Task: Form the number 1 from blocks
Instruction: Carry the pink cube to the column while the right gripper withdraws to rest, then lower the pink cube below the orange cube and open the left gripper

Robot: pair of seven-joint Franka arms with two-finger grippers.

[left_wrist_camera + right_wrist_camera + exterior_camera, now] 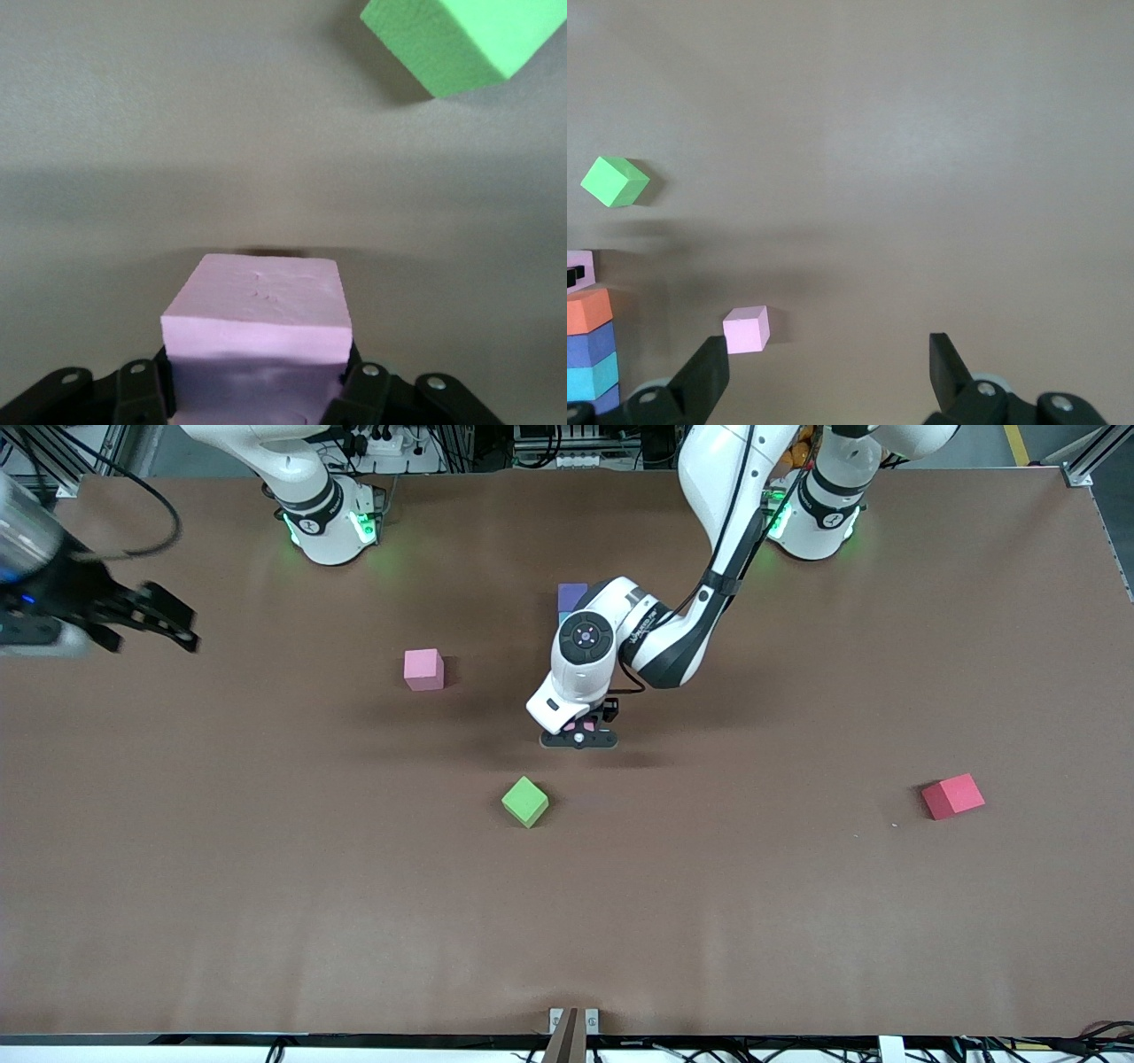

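Note:
My left gripper (580, 735) (257, 390) is shut on a pink block (257, 305), low over the middle of the table. In the right wrist view that block (579, 264) sits at the end of a straight row: orange block (588, 310), purple block (592, 343), sky-blue block (592, 376), then another purple block (607, 400). In the front view the left arm hides most of the row; only the end purple block (573, 593) and a sliver of sky-blue block (563, 615) show. My right gripper (164, 622) (828, 363) is moving, open and empty, high over the right arm's end of the table.
A second pink block (423, 669) (747, 329) lies loose toward the right arm's end. A green block (525, 801) (465, 40) (615, 181) lies nearer the front camera than the left gripper. A red block (952, 795) sits toward the left arm's end.

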